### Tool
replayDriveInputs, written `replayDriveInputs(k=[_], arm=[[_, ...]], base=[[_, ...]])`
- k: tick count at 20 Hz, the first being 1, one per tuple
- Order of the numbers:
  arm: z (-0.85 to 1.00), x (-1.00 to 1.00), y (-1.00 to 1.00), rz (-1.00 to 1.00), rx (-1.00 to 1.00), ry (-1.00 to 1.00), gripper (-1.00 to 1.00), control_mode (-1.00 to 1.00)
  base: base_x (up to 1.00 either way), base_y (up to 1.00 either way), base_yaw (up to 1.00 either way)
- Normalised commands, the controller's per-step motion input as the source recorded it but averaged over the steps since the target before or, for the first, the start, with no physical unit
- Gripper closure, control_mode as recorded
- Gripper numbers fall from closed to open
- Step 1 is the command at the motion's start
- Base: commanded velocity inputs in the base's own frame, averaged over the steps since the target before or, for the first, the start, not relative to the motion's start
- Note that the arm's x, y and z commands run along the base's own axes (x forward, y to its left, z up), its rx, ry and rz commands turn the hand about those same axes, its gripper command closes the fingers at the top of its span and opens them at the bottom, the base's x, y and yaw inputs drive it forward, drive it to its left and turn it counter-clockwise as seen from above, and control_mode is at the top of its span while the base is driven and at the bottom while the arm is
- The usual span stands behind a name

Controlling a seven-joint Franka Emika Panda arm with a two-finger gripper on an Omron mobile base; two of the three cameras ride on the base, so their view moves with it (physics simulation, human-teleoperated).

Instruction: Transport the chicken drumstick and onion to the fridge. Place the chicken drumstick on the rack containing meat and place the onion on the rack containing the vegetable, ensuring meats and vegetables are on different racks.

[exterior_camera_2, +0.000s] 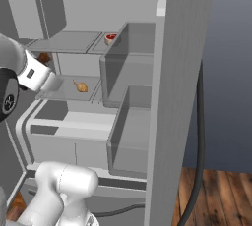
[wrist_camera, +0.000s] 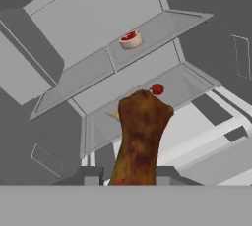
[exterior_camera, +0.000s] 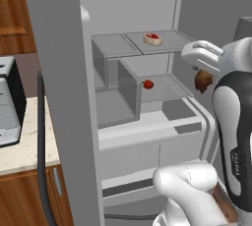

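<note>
Holding the chicken drumstick (wrist_camera: pixel 140 136) upright between its jaws, the gripper (wrist_camera: pixel 133 173) hangs in front of the open fridge (exterior_camera: pixel 59 72), aimed at the racks. The jaws are closed on the thin lower end of the drumstick, so the thick end stands up in the hand view and hides much of the lower rack behind it. In the left base view the drumstick shows as a brown lump just below the white hand, outside the right front edge of the lower rack (exterior_camera: pixel 167 90).

On that lower rack, near the middle of its depth, lies a small red vegetable (exterior_camera: pixel 148 84), perhaps a tomato; beside it, towards the rack's left part in the right base view, sits a pale yellowish round thing with a stalk (exterior_camera_2: pixel 80 87), probably the onion. If so, the vegetables are kept together on this level.

Farther back and higher, the upper rack (exterior_camera: pixel 162 43) carries a raw red steak on a pale base (exterior_camera: pixel 153 39), near its middle. Since that is the meat rack, the drumstick likely has to rise above the lower rack's height and go in beside the steak, well apart from the vegetables.
</note>
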Motion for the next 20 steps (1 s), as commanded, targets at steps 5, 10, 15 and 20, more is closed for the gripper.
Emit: replayDriveInputs(k=[5,10,15,20], arm=[[0.00,0.64,0.00,0.00,-0.01,-0.01,1.00,-1.00],[0.00,0.79,0.00,0.00,0.00,0.00,1.00,-1.00],[0.00,0.74,0.00,0.00,0.00,0.00,1.00,-1.00],[-0.01,0.72,0.00,0.00,-0.01,0.00,1.00,-1.00]], base=[[0.00,0.00,0.00],[0.00,0.00,0.00],[0.00,0.00,0.00],[0.00,0.00,0.00]])
